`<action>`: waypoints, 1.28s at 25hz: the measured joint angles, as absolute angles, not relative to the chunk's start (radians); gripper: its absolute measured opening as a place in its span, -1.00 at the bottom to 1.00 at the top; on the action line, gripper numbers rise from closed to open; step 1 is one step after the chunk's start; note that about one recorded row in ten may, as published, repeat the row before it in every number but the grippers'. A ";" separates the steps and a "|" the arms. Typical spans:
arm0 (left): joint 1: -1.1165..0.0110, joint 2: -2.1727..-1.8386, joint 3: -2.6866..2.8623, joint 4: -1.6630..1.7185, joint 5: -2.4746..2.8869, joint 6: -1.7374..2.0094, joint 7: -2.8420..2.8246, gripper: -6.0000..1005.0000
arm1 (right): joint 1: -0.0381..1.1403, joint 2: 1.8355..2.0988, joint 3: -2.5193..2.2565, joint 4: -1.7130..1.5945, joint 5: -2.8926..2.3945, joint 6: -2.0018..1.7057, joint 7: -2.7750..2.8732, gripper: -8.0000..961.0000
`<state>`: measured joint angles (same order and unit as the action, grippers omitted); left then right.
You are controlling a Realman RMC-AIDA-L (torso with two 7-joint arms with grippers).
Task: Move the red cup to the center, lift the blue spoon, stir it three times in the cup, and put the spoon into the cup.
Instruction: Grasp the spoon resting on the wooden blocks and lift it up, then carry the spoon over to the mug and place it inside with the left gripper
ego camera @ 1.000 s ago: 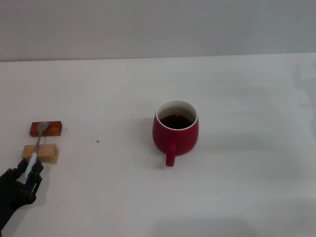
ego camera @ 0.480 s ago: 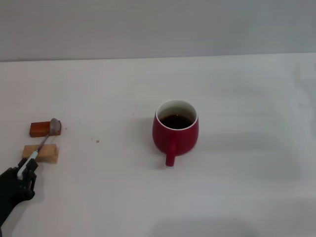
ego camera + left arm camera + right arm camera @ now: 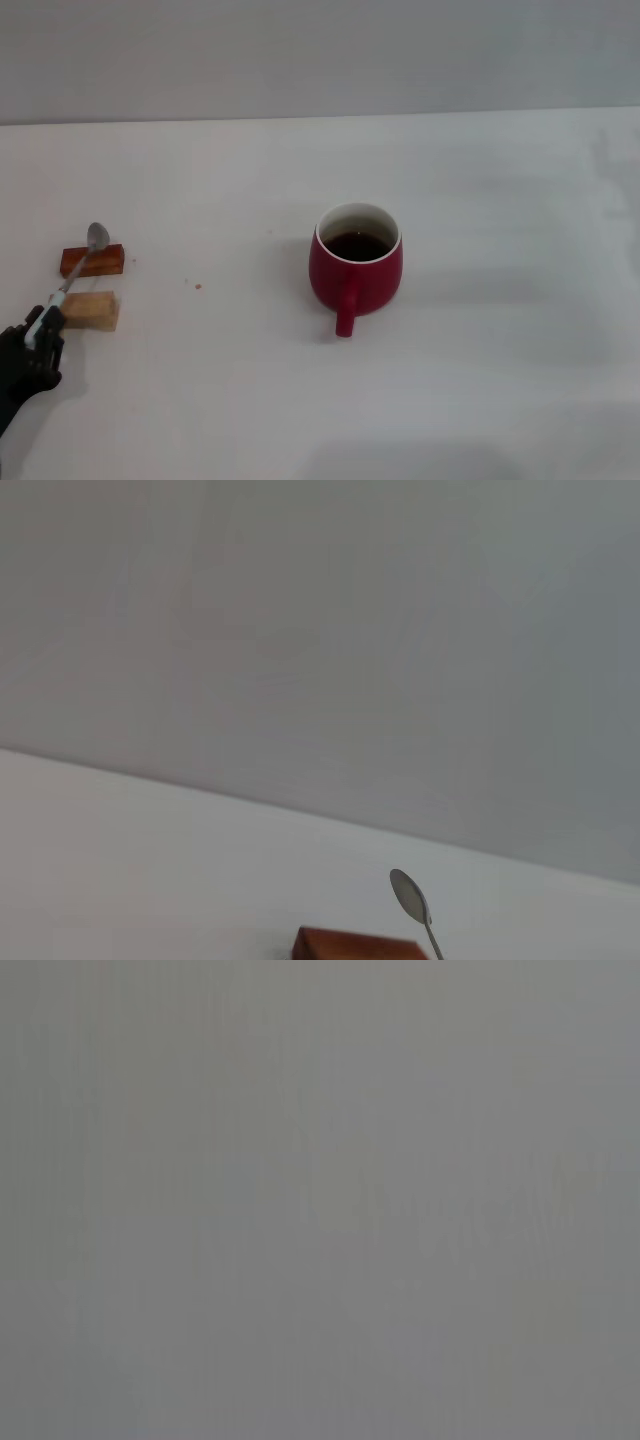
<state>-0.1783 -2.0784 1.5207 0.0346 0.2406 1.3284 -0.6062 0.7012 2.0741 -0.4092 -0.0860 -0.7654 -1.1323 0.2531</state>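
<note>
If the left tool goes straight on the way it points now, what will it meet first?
Probably the tan block, just ahead of the left tool that holds the blue spoon; then the red-brown block. Depth is unclear; it may pass above them.

Cup (image 3: 357,272): dark red, white inside, dark liquid. Spoon (image 3: 78,268): silver bowl, pale blue handle. Blocks: one reddish-brown (image 3: 93,261), one tan (image 3: 92,310). Table (image 3: 480,200): white.

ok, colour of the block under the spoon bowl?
Reddish-brown; the block behind the blue spoon shows best in the head view.
</note>
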 joint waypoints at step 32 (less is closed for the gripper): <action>-0.227 -2.068 1.540 0.124 0.270 1.404 -0.698 -0.70 | 0.727 2.076 -0.420 -0.071 -0.755 -1.233 0.370 0.06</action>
<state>-0.2265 -2.0677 1.5397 0.1242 0.2700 1.4038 -0.6980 0.7266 2.0763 -0.4196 -0.0715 -0.7552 -1.2326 0.3702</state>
